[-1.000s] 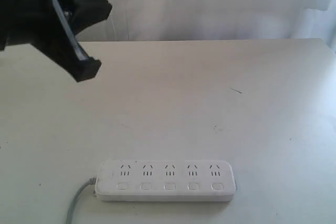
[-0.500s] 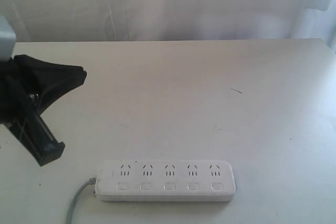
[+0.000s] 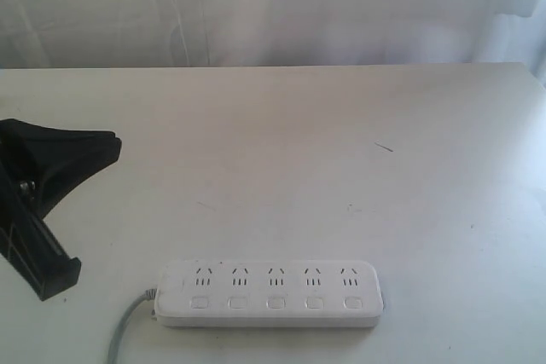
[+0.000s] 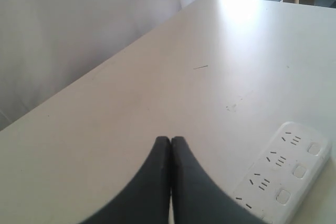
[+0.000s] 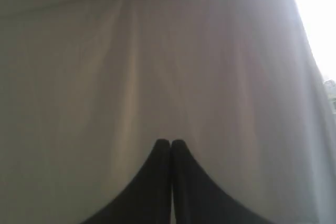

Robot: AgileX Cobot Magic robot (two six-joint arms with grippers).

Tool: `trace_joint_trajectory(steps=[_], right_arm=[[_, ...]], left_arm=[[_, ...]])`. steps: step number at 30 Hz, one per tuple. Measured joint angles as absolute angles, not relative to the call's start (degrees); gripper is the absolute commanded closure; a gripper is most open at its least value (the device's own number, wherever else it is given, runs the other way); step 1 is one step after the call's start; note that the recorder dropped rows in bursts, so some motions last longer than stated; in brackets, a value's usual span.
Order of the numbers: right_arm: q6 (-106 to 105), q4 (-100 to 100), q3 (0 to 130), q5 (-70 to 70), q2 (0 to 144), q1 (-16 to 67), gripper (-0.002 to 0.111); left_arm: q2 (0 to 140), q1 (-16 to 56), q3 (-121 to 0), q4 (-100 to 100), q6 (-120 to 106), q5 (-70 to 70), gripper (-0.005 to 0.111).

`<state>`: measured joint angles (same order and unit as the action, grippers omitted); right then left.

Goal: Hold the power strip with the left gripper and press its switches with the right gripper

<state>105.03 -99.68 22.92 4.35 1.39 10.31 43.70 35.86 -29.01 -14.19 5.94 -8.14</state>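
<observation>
Two closed, empty grippers: left gripper [image 4: 170, 141] well above table height, right gripper [image 5: 171, 142] aimed at the curtain [image 5: 157, 66].

on my feed i see a plain white table [image 3: 341, 108] running wide from left to right, with a pale curtain [image 3: 299, 6] hanging along its far edge. a short dark mark [image 3: 383, 147] sits right of centre, with a few faint specks [image 3: 351, 208] nearer.
</observation>
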Motion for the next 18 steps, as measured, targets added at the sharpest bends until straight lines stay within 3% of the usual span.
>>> trace_joint_trajectory(steps=[7, 18], right_arm=[[104.17, -99.68, 15.45, 11.93, 1.49, 10.31, 0.108], [88.30, -99.68, 9.83, 5.73, 1.56, 10.31, 0.108]], left_arm=[[43.70, 35.86, -29.01, -14.19, 5.92, -8.30, 0.107], [43.70, 35.86, -29.01, -14.19, 5.96, -8.72, 0.107]])
